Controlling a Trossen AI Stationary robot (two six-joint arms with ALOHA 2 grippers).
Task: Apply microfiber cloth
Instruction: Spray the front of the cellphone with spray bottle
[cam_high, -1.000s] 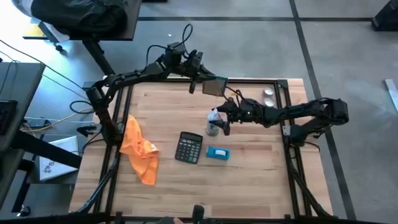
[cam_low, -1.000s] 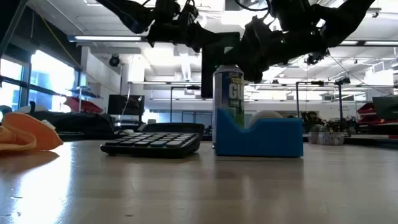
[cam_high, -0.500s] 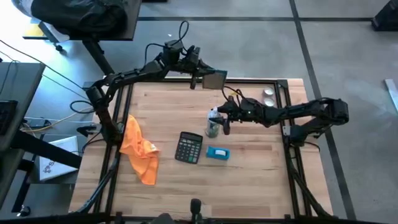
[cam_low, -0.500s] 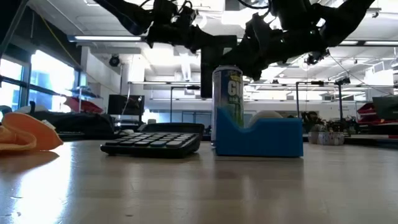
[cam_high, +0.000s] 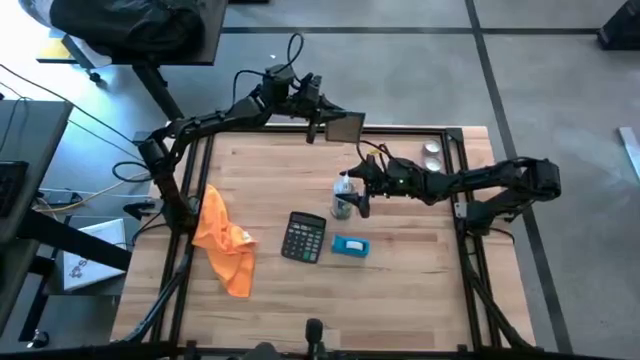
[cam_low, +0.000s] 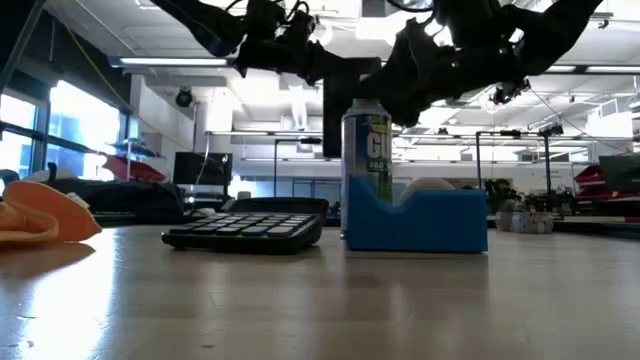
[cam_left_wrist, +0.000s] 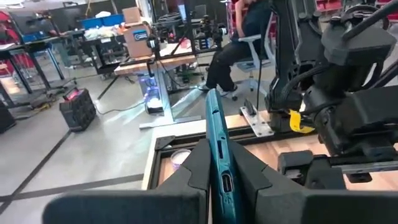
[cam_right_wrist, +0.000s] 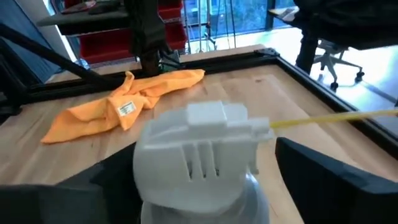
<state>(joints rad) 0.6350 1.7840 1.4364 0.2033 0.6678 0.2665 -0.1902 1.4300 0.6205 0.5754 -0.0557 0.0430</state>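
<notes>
Nearest the front edge of the table (cam_high: 400, 280), the black calculator (cam_high: 304, 238) and the small blue tape dispenser are laid side by side, untouched. To their left, right beside the left arm's base, the microfiber cloth (cam_high: 224, 238) is spread in loose orange folds near the left edge; it has not yet been taken up.

Just beyond the tape dispenser, a spray can (cam_high: 343, 203) with a white nozzle is stood upright. The right gripper (cam_high: 356, 190) is placed over its top with the fingers (cam_right_wrist: 323, 171) spread to either side of the nozzle, and no contact is seen; the can appears to have been set down so that the arm is freed, probably for the cloth.

Farthest off, at the far edge, the teal slab (cam_left_wrist: 215, 143) is clamped between the shut fingers of the left gripper (cam_high: 325, 127) and held raised, edge toward the wrist camera, presumably to be presented for wiping.
</notes>
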